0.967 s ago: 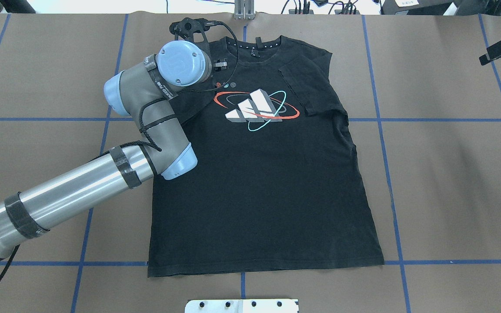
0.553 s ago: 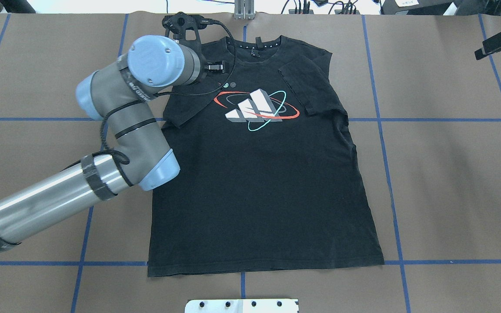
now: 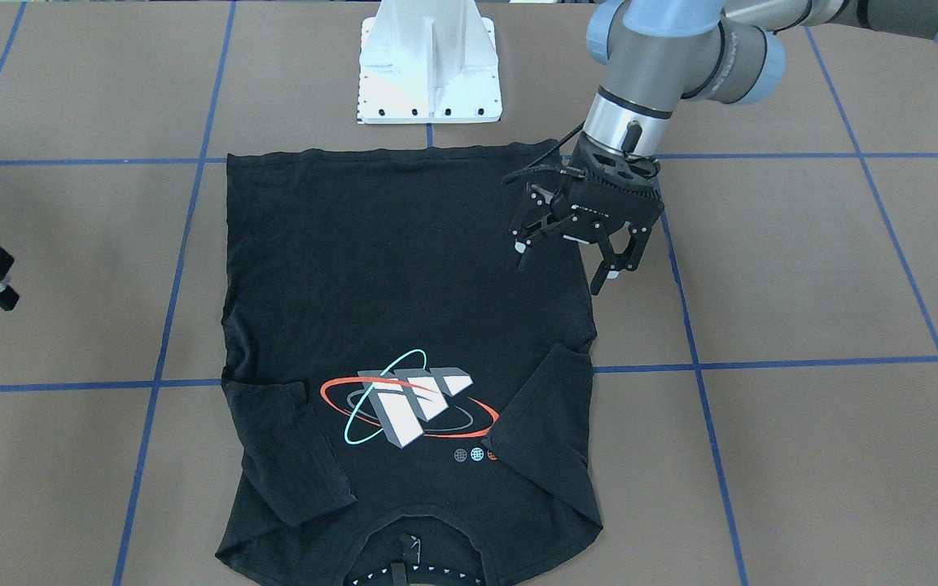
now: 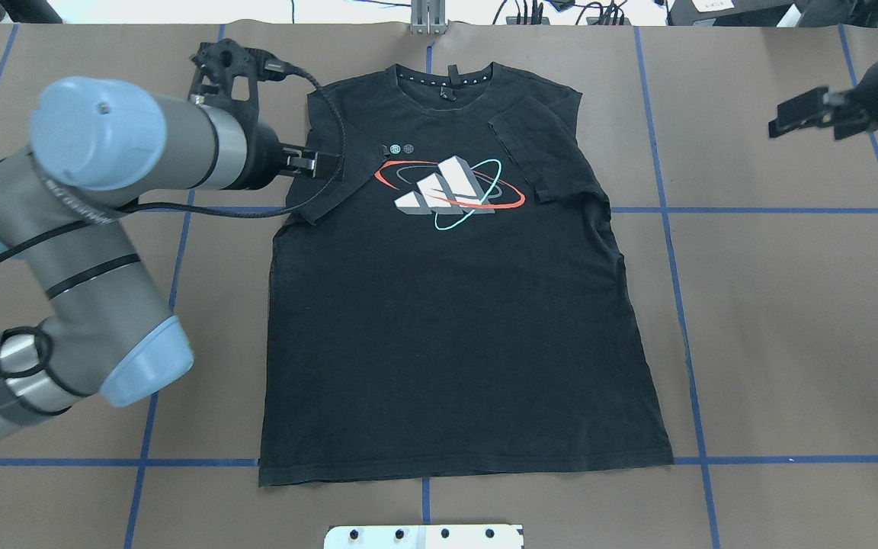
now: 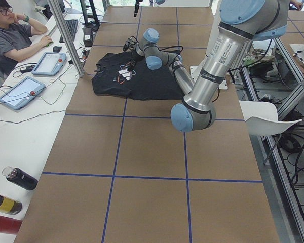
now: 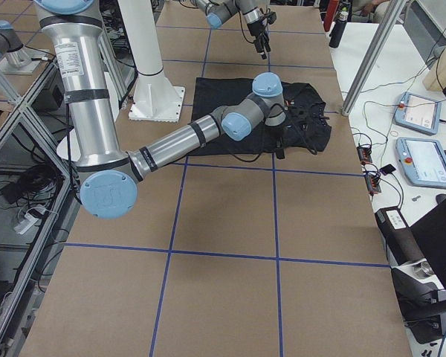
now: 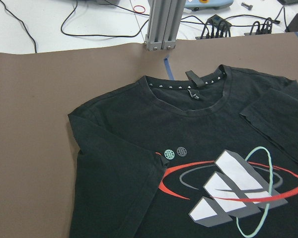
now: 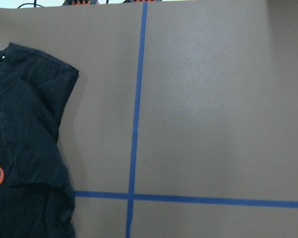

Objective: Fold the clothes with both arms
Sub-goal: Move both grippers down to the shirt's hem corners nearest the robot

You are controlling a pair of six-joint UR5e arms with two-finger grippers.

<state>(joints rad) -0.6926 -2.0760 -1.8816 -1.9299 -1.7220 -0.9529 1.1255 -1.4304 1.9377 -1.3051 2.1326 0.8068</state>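
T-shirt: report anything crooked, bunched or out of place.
Mostly tidy. The T-shirt lies flat with both sleeves folded inward. The sleeve on the overhead view's left reaches the edge of the chest graphic, and the opposite side edge puckers just below its folded sleeve. Nothing else stands out.

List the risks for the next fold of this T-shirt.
1. The left claw hangs open above the T-shirt, with its cable looping over the folded-in sleeve beneath it; a low pass might snag and unfold it.
2. The right claw is well off the cloth; lifting with one arm would likely skew the shirt.
3. The shirt's right edge is rippled, so a crease may get folded in.
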